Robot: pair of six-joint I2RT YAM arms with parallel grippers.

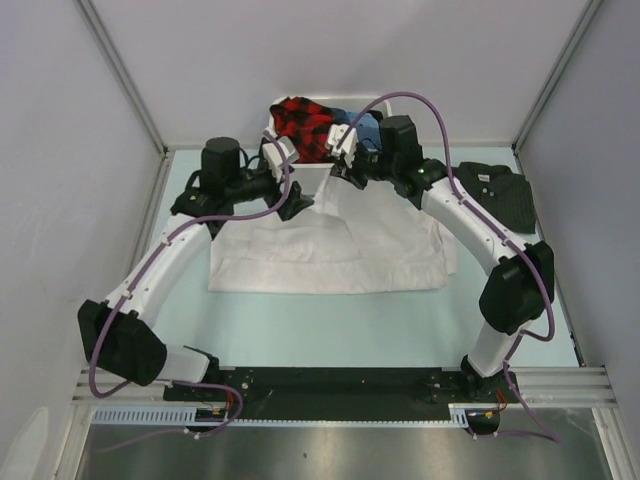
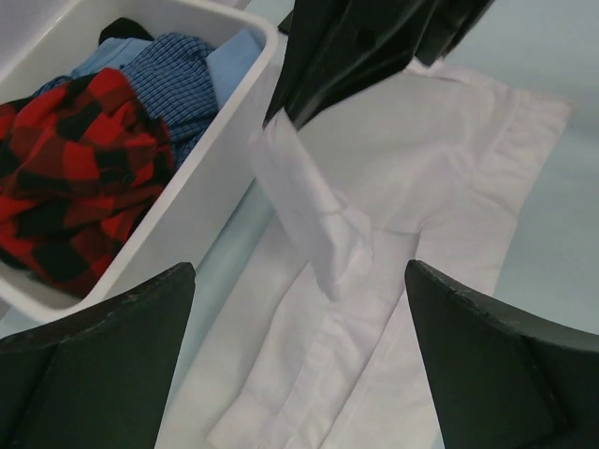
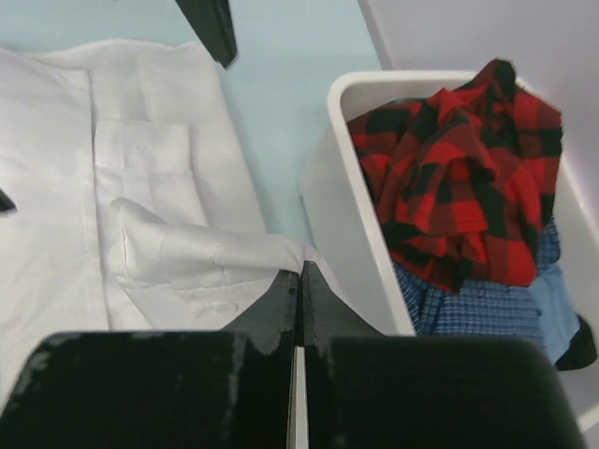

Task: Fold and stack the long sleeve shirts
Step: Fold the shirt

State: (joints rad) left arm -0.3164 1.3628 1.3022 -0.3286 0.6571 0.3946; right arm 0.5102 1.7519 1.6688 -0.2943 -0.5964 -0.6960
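Where the large plain white cloth shirt (image 1: 330, 255) lies spread in a broad, softly creased rectangle at the centre of the top view, on the smooth pale green desk (image 1: 330, 320), the right claw (image 3: 299, 271) is pinched tight on its narrow sleeve, holding up a limp strip. The left claw (image 2: 295, 271) gapes wide over that cloth, gripping nothing. At upper right the dark, finely striped collared shirt (image 1: 500, 195) sits folded square (pale buttons showing). A white rectangular hard plastic tub (image 2: 201, 201) at top centre holds a crumpled red-and-black checked garment (image 2: 75, 178).
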